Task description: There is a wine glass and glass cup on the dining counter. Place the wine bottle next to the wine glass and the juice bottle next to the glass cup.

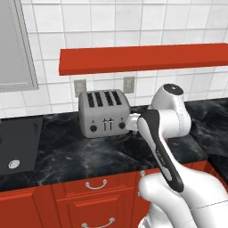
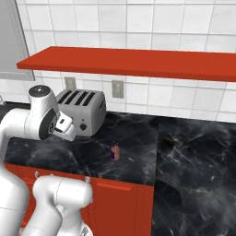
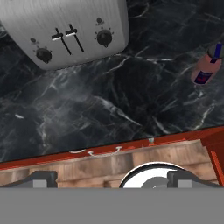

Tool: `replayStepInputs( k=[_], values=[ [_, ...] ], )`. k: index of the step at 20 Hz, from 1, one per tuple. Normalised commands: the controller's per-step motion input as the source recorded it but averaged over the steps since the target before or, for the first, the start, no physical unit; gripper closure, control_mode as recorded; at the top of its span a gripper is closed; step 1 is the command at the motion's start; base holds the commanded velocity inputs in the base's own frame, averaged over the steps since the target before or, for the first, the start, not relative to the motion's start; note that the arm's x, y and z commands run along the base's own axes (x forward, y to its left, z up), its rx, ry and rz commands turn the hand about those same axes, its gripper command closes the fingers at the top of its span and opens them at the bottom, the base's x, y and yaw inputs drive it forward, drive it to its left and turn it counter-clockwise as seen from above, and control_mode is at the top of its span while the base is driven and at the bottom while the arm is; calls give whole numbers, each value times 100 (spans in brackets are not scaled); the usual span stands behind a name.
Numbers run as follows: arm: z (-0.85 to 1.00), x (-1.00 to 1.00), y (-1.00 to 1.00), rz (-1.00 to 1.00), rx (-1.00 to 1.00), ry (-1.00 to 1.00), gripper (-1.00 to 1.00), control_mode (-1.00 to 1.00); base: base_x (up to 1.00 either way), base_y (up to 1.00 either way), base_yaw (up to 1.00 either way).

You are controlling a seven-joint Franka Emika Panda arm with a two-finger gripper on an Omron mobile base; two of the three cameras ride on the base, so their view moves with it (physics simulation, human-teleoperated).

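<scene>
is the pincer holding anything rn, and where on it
Nothing is held: the pincer is open and empty, above the counter, apart from the juice bottle.

You are looking at a toaster (image 1: 104, 113) sitting on the counter (image 1: 67, 156), backing onto the tiled wall (image 1: 133, 22). The juice bottle (image 2: 115, 150) is standing at the toaster's 4 o'clock, nearer the counter's front edge. A stovetop (image 1: 18, 144) is lying at the toaster's 9 o'clock. A shelf (image 2: 138, 62) is hanging above.

White tiled wall (image 1: 133, 18) behind a silver toaster (image 1: 104, 113); a red shelf (image 1: 142, 58) above it, two outlets (image 1: 128, 84) just behind, red drawers (image 1: 95, 196) below.
</scene>
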Motion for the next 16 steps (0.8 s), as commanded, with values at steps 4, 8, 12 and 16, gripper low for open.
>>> replayStepInputs(
  k=[4,8,12,16],
  values=[
    [0,0,0,0,0,0,-100,100,0,0,0],
    [0,0,0,0,0,0,-100,100,0,0,0],
    [0,-3,-2,-4,0,-4,-100,-100,-3,-1,-2],
    [1,-6,-12,-28,0,-8,-100,-100,0,0,0]
  ],
)
